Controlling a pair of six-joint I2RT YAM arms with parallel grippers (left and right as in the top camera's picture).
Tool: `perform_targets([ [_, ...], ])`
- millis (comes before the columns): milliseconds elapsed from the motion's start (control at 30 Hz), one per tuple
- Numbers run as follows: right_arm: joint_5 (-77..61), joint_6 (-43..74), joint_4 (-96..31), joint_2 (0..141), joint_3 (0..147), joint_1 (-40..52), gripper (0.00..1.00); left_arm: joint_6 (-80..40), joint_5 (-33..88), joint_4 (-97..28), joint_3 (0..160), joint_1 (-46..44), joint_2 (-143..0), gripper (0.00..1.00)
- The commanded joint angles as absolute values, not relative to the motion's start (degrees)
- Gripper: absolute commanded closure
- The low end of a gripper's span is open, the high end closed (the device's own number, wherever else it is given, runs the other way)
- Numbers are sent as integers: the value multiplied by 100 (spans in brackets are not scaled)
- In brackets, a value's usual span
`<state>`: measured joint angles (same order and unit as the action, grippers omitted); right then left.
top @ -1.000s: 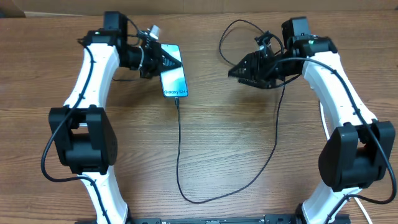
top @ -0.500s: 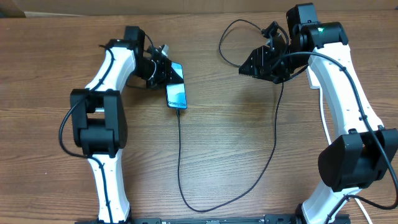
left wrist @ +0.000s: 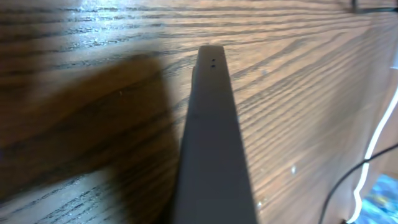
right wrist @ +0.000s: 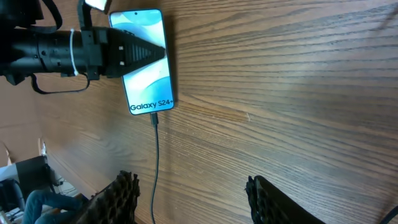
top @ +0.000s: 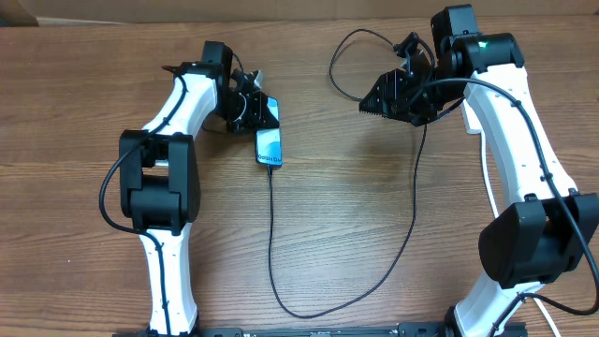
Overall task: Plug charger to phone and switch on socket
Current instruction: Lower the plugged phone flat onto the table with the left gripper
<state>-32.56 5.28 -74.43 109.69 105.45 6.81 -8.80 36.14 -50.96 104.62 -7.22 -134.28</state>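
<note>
1. Starting nearest the arm bases, the charger [top: 270, 243] lies in a wide slack loop on the wooden table [top: 356, 234]. One run climbs straight up toward the phone, and the other rises on the right, beneath the right arm.
2. Its small black connector tip sits in the short edge of the phone [right wrist: 146, 74], just below the "Galaxy S24+" lettering. The phone lies left of centre with its bright blue screen facing up.
3. The left gripper [top: 262, 112] reaches across the far half of the phone, its dark tapered tip over the glass. Its fingers are together, but I cannot tell whether they touch the screen. The left wrist view shows only a grey strip seen edge-on over the wood grain, with a thin white cord [left wrist: 373, 140] at the right edge.
4. The right gripper [right wrist: 189, 180] hangs well apart from the phone, on the right side of the table. Its fingers [right wrist: 121, 193] are spread wide with only wood and the black cable in view between them, and they hold nothing.
5. Farthest out, the black cable curls into a loop just beyond the right gripper.
</note>
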Motion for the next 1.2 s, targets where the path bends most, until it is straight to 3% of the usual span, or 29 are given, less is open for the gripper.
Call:
perform_targets([
  [0,-3194,458,-7430,10954,10654,711,43,-838,3385,-5057,10547,-799,-13428,96],
  [1167,-3151,456,-7502,10954,10652,711,43,-996,3234,-5052,10547,-834,-13430,96],
])
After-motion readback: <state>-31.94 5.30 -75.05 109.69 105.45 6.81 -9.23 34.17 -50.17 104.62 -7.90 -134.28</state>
